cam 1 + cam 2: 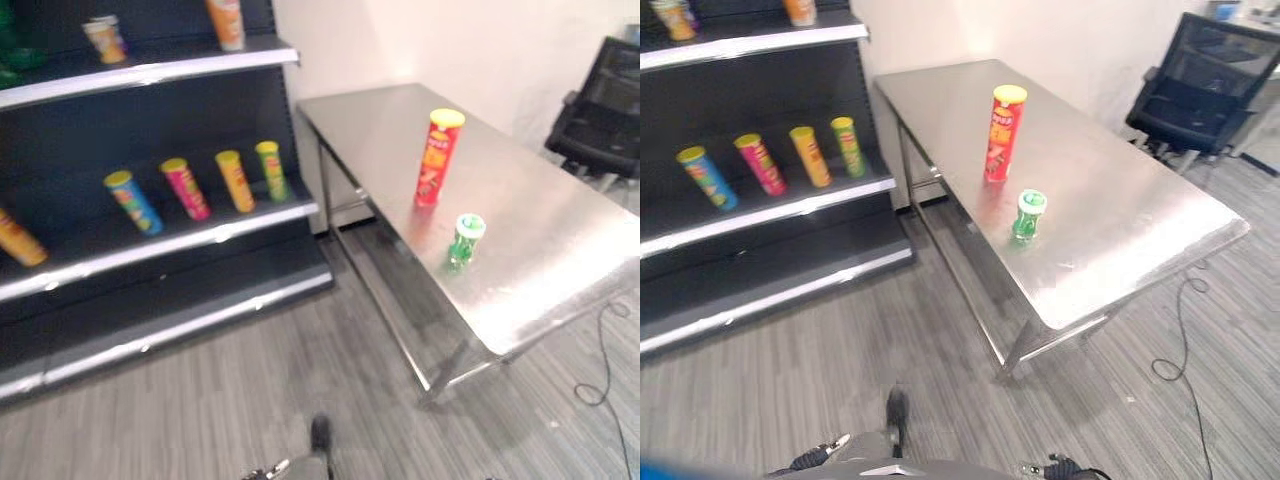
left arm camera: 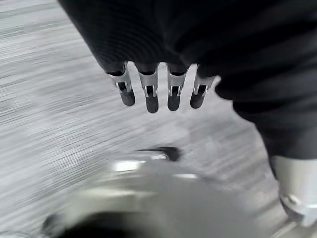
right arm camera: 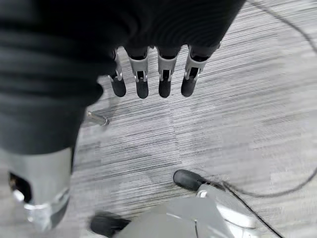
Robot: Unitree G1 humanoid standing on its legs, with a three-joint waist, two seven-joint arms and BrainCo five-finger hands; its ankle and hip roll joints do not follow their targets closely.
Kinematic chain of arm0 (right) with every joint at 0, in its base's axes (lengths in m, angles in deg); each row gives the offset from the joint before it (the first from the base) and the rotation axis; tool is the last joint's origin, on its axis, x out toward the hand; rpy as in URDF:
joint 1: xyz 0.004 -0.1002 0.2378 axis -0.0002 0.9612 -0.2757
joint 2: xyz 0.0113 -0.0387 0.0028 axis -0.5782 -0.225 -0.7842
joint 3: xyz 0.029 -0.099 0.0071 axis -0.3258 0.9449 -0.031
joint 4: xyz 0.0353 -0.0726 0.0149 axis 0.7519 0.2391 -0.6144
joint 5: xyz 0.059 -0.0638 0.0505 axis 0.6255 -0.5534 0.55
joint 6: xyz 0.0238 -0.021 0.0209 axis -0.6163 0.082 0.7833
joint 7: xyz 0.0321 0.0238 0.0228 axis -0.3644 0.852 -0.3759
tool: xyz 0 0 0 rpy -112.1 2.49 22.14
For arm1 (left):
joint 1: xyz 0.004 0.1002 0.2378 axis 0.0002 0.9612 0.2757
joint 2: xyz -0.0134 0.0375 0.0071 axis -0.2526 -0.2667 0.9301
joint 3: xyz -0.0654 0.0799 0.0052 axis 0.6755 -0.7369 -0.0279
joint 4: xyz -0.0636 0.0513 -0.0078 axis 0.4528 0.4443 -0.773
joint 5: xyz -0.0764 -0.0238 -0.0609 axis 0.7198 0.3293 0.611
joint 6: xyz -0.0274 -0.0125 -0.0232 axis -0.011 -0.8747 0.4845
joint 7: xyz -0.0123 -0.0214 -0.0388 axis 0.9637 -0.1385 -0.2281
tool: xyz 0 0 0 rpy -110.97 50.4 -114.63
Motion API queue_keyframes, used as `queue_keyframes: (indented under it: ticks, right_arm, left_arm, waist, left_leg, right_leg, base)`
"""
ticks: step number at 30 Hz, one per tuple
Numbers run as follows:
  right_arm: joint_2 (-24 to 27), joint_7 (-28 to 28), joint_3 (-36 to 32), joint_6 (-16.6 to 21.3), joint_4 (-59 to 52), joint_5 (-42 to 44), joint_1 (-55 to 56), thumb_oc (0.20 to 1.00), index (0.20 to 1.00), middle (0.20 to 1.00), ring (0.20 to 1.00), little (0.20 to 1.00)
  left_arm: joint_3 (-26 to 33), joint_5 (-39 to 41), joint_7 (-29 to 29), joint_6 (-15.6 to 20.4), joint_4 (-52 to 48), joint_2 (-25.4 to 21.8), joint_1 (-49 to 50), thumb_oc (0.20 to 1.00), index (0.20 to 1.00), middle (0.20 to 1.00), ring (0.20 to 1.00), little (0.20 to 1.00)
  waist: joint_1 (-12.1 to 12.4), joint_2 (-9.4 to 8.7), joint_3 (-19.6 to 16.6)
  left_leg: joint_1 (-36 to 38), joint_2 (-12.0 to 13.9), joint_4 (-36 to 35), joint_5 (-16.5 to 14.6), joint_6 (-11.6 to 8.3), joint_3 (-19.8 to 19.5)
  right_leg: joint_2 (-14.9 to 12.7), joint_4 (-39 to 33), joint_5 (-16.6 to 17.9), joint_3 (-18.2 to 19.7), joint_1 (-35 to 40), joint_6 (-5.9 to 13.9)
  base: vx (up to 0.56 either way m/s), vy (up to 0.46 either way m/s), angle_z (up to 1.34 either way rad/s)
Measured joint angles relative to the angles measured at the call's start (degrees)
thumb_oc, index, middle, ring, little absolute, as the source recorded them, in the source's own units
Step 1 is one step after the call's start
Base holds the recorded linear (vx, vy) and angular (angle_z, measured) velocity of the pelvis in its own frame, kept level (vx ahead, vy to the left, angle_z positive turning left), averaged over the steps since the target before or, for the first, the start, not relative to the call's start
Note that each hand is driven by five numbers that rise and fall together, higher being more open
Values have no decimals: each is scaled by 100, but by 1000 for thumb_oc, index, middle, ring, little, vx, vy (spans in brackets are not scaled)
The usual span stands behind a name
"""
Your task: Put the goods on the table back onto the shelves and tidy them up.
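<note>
A tall red tube (image 1: 438, 157) with a yellow lid stands upright near the middle of the steel table (image 1: 560, 250). Closer to the table's near edge stands a small green container (image 1: 465, 239) with a white lid. To the left, the dark shelves (image 1: 150, 245) carry several upright tubes: blue (image 1: 133, 202), pink (image 1: 186, 188), orange (image 1: 235, 181) and green (image 1: 271, 171). My left hand (image 2: 148, 94) hangs over the grey floor with straight fingers and holds nothing. My right hand (image 3: 141, 82) hangs the same way, open and empty, far below the table.
A black office chair (image 1: 1200, 85) stands behind the table's far right corner. The upper shelf (image 1: 150, 70) holds a cup (image 1: 105, 40) and an orange cup (image 1: 228, 22). Another orange tube (image 1: 18, 240) leans at the shelves' left edge. Grey floor lies between shelves and table.
</note>
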Motion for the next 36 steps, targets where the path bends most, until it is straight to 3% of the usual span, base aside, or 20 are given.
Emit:
queue_keyframes:
  ticks: [1, 3, 6, 8, 12, 15, 18, 20, 22, 29, 35, 36]
  right_arm:
    - [-72, -2, -5, 10, -39, -48, -21, 1000, 1000, 1000, 1000, 1000]
    - [-187, 3, -19, 14, -88, -93, -40, 1000, 1000, 1000, 1000, 1000]
    - [-215, 7, -70, 23, -235, -96, -143, 1000, 1000, 1000, 1000, 1000]
    - [-212, 12, -124, 16, -212, -120, -95, 1000, 1000, 1000, 1000, 1000]
    - [-199, 24, -192, 11, -153, -129, 16, 1000, 1000, 1000, 1000, 1000]
    - [-187, 4, -295, 10, -27, -118, 95, 1000, 1000, 1000, 1000, 1000]
    - [-188, 7, -274, 16, -27, -106, 39, 1000, 1000, 1000, 1000, 1000]
    - [-185, 1, -295, 11, -11, -84, 56, 1000, 1000, 1000, 1000, 1000]
    - [-154, -8, -291, -9, 1, -81, 126, 1000, 1000, 1000, 1000, 1000]
    - [81, 8, -381, -48, 23, -83, 415, 1000, 1000, 1000, 1000, 1000]
    - [853, 95, -1956, -136, 962, 142, 910, 1000, 1000, 1000, 1000, 1000]
    - [935, 70, -1973, -165, 1040, 200, 924, 1000, 1000, 1000, 1000, 1000]
  left_arm:
    - [-58, 1, 3, 33, -48, -22, -64, 1000, 1000, 1000, 1000, 1000]
    - [-135, 0, 4, 61, -64, -18, -180, 1000, 1000, 1000, 1000, 1000]
    - [-194, -3, 10, 74, -56, -28, -185, 1000, 1000, 1000, 1000, 1000]
    - [-242, -58, 10, 65, -57, -33, -89, 1000, 1000, 1000, 1000, 1000]
    - [-332, -104, 9, 2, -56, -86, 180, 1000, 1000, 1000, 1000, 1000]
    - [-400, -105, 5, -11, -56, -60, 203, 1000, 1000, 1000, 1000, 1000]
    - [-454, -118, 5, -8, -50, 9, 147, 1000, 1000, 1000, 1000, 1000]
    - [-456, -198, 0, -4, -54, 63, 141, 1000, 1000, 1000, 1000, 1000]
    - [-433, -301, -9, 1, -80, 46, 187, 1000, 1000, 1000, 1000, 1000]
    - [-433, -340, -46, -8, -108, 39, 434, 1000, 1000, 1000, 1000, 1000]
    - [-374, -343, -152, -13, -162, -130, 362, 1000, 1000, 1000, 1000, 1000]
    - [-377, -342, -156, -14, -154, -159, 355, 1000, 1000, 1000, 1000, 1000]
  waist:
    - [7, 25, -5]
    - [58, 45, -161]
    - [56, 92, -304]
    - [51, 192, -442]
    - [46, 274, -513]
    - [-47, 238, -536]
    - [-169, 230, -515]
    - [-275, 166, -516]
    - [-242, 101, -521]
    - [-219, 114, -623]
    - [-271, 61, -687]
    - [-273, 56, -693]
  left_leg:
    - [75, -14, 6, -69, 75, 3]
    - [244, -127, -22, -346, 193, 76]
    - [409, -412, -27, -629, 177, 197]
    - [504, -488, -29, -718, 277, 228]
    - [708, -553, -30, -857, 377, 339]
    - [749, -514, -29, -896, 393, 325]
    - [706, -388, -29, -907, 369, 321]
    - [765, -396, -30, -919, 340, 228]
    - [926, -342, -31, -977, 162, 171]
    - [1092, -28, -29, -1045, -202, 151]
    - [1141, 49, -30, -1092, -295, 145]
    - [1140, 48, -30, -1093, -294, 147]
  right_leg:
    - [-48, 444, -84, -50, -198, 102]
    - [-293, 478, -136, -53, -366, 181]
    - [-750, 1123, -137, -6, -966, 233]
    - [-832, 1765, 16, -47, -1446, 384]
    - [-1025, 2259, 165, -435, -1869, 410]
    - [-908, 1250, 259, -510, -1995, 384]
    - [-583, 162, 850, -435, -2072, 387]
    - [-509, -159, 1200, -243, -1913, 416]
    - [-431, -467, 1600, -222, -1623, 227]
    - [-127, -701, 1572, -408, -1340, -82]
    - [-53, -674, 1541, -409, -1275, -142]
    - [-55, -674, 1542, -405, -1276, -141]
  base:
    - [180, 194, 1]
    - [161, 193, -8]
    - [96, 167, -7]
    - [75, 126, -4]
    - [65, 38, -11]
    - [86, -6, -4]
    - [69, -15, -1]
    - [75, -29, 29]
    - [146, -66, 19]
    - [69, -44, 5]
    - [32, -26, -1]
    - [35, -15, -3]
